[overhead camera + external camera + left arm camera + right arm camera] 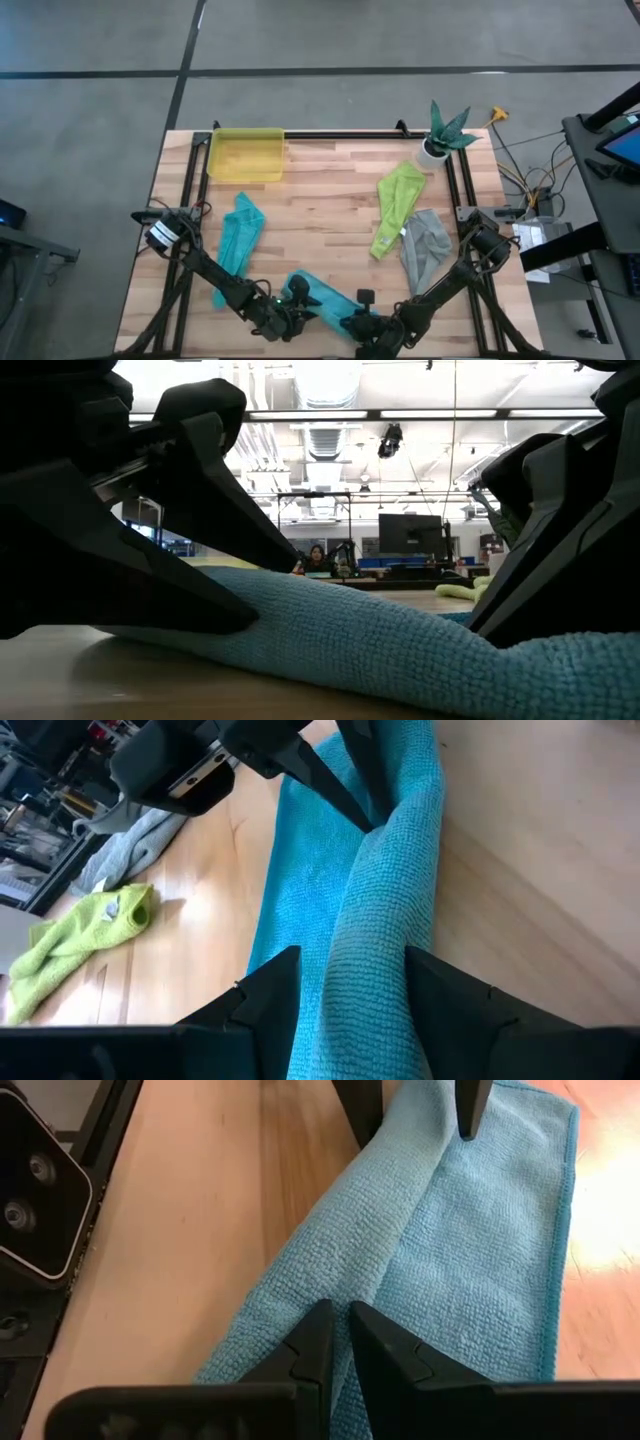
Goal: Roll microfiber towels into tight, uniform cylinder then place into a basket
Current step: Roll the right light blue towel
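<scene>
At six o'clock on the wooden counter (pixel 330 200), both pincers are at the soft light blue microfiber towel (pixel 322 296): left pincer (pixel 297 312) straddling its folded ridge, right pincer (pixel 362 322) clenching the edge.

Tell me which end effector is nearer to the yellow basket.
Left. The left end effector is at the near edge on the light blue towel, below the yellow basket. The right end effector pinches the same towel farther right, so farther from it.
</scene>
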Motion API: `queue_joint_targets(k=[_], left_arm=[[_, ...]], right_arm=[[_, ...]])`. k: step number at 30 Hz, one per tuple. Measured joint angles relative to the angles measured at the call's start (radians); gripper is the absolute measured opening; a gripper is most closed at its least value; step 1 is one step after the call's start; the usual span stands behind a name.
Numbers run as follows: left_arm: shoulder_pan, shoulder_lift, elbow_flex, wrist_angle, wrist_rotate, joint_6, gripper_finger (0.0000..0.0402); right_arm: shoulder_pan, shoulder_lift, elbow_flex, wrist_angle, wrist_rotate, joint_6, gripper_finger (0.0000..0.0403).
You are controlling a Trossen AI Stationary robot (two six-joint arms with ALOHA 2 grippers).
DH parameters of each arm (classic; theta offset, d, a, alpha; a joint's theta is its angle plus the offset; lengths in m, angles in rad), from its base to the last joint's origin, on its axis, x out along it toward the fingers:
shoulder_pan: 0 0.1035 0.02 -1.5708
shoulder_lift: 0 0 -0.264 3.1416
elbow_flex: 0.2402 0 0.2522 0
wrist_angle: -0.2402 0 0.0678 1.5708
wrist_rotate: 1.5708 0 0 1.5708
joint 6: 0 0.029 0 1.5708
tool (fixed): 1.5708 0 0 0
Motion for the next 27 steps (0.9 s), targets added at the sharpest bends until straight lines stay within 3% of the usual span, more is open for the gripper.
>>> queue_joint_targets(k=[7,14,27], left_arm=[[-0.001,0.0,-0.001,0.016,0.004,0.0,0.0162],[-0.017,-0.002,-0.001,0.091,0.123,0.007,0.0162],[-0.016,-0.003,0.003,0.077,0.03,0.031,0.0155]], right_arm=[[0.0,0.0,0.0,0.001,0.0,0.0,0.0036],[0.0,0.0,0.0,0.002,-0.001,0.0,0.0036],[0.0,0.0,0.0,0.005,-0.002,0.0,0.0036]])
